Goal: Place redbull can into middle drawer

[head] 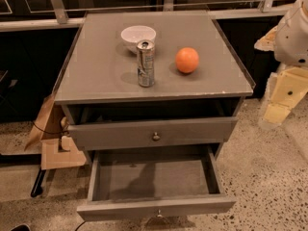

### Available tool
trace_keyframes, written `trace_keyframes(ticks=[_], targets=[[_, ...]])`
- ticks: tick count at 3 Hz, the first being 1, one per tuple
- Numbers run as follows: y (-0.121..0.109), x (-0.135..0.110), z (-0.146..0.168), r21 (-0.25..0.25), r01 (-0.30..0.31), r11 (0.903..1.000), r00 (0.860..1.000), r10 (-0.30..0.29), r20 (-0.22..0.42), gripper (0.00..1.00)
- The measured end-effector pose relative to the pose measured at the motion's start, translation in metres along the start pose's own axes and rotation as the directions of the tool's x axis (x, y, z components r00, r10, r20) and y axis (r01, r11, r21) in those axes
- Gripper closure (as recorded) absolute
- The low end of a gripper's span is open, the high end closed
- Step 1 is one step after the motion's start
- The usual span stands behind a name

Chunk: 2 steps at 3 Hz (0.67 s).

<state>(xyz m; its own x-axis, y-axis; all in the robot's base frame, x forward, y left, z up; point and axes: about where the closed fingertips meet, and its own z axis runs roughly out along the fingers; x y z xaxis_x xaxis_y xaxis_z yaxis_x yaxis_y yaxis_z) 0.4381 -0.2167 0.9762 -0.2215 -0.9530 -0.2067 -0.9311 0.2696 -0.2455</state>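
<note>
Near the centre of the bench top, slightly toward its front edge, the redbull can stands upright: a slim metal cylinder, silver-grey with bluish markings, its pull-tab lid facing up. Just behind it, toward the rear edge, sits a white bowl, round, shallow and smooth; whether can and bowl touch cannot be told. To the can's right, apart from it and nearer the right edge, rests an orange, a matt sphere wider than the can. The top is a flat, matt grey slab.

Below the front edge are 2 wide, shallow drawers of grey wood. The upper drawer stands out only a little. The middle drawer is pulled far out, its rectangular tray open to view from above, with 1 small round metal knob mid-front.

Beyond the right edge, level with the front-right corner, the gripper, a blocky cream-yellow part under a rounded white arm casing, hangs over the speckled floor, well apart from the can; it is open. Brown cardboard leans beside the front-left corner.
</note>
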Motion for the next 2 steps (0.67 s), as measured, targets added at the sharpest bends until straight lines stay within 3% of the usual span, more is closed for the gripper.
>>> trace_keyframes(ticks=[2], targets=[[-0.0054, -0.0061, 0.0042, 0.013, -0.014, 0.9998, 0.999, 0.013, 0.029, 0.0]])
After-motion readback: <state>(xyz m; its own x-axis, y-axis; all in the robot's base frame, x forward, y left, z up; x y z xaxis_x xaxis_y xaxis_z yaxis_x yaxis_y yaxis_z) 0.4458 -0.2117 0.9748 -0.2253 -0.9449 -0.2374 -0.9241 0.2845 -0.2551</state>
